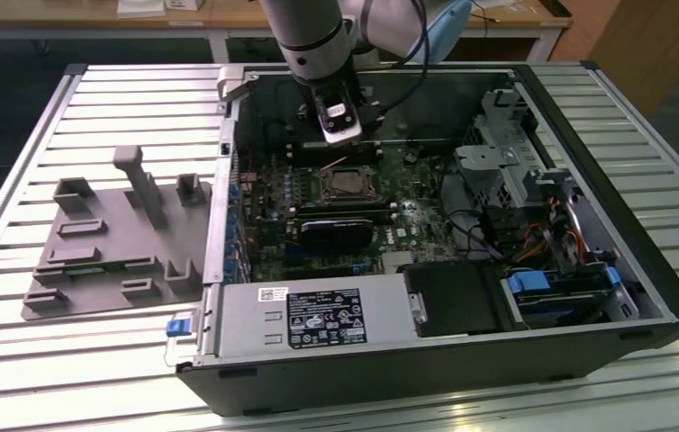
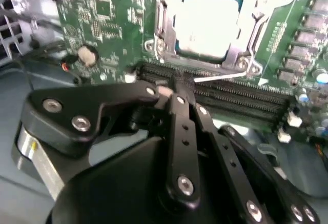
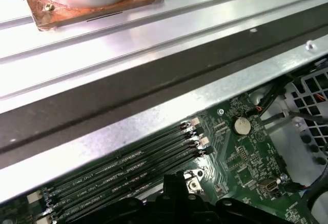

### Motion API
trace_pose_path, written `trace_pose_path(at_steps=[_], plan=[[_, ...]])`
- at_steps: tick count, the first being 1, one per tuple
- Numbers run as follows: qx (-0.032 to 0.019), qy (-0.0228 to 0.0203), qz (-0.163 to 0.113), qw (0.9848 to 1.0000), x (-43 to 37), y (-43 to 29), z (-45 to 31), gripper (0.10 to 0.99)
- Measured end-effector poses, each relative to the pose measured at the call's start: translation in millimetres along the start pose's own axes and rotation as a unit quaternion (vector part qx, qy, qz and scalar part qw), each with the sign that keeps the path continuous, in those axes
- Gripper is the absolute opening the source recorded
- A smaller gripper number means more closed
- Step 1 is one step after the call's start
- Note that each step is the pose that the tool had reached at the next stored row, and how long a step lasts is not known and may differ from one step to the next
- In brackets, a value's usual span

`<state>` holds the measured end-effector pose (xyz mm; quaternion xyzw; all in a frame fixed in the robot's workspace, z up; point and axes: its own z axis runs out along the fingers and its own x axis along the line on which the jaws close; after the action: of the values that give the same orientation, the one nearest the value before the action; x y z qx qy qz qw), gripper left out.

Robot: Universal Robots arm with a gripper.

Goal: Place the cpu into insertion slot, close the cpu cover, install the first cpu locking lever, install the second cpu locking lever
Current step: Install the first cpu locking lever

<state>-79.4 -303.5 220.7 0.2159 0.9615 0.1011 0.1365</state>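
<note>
In the exterior view the gripper (image 1: 339,138) hangs in the upper middle of the frame, inside the open computer case (image 1: 436,371), close to the insertion slot (image 1: 346,184). In the second wrist view the cpu (image 2: 207,21) lies in the slot, framed by the cpu cover (image 2: 165,26). The fingers (image 2: 180,112) are pressed together at the end of a thin locking lever (image 2: 220,76).
</note>
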Motion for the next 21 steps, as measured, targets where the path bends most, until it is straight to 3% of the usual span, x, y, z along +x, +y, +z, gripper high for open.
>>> trace_pose_path(at_steps=[9, 10, 21], plan=[[0.0001, 0.0, 0.0, 1.0, -0.1, 0.1, -0.6, 0.102], [0.0001, 0.0, 0.0, 1.0, -2.3, 2.7, -10.0, 0.102], [0.0018, -0.0007, -0.001, 1.0, -2.2, 2.5, -9.5, 0.102]])
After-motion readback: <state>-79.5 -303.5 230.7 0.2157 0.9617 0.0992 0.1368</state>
